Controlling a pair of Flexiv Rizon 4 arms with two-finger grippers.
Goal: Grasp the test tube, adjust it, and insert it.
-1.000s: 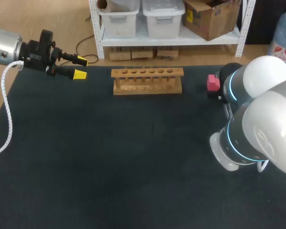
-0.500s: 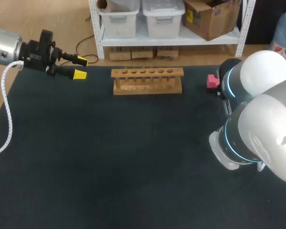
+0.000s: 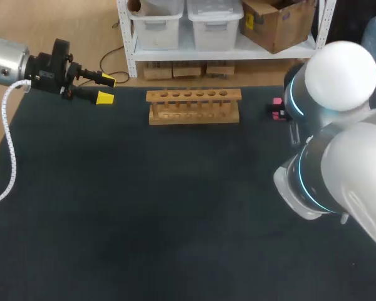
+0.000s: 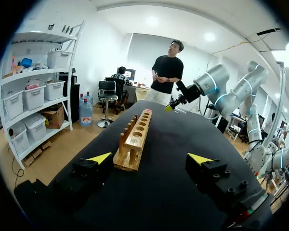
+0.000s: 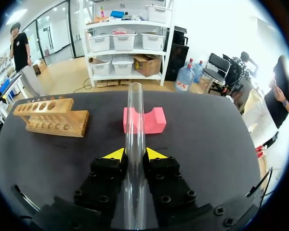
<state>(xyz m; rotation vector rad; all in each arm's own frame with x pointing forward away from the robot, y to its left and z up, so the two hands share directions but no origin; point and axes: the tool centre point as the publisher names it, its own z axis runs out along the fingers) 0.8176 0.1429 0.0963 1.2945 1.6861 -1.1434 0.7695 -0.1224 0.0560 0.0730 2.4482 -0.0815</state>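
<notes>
Open counter (image 3: 144, 207) runs across the middle and along the whole near edge, plenty of room to sweep. At the far edge the wooden rack (image 3: 194, 105) stands midway, with a lane on either side. The pink block (image 5: 155, 120) sits near the far right corner, right ahead of my right end effector (image 5: 135, 155), which is clamped on the test tube (image 5: 134, 110). My left end effector (image 3: 106, 88) hangs spread at the far left corner, apart from the rack.

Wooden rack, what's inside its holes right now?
All six holes of the wooden rack look empty. The test tube is clamped in the right fingers instead. Hole bottoms are hidden.
</notes>
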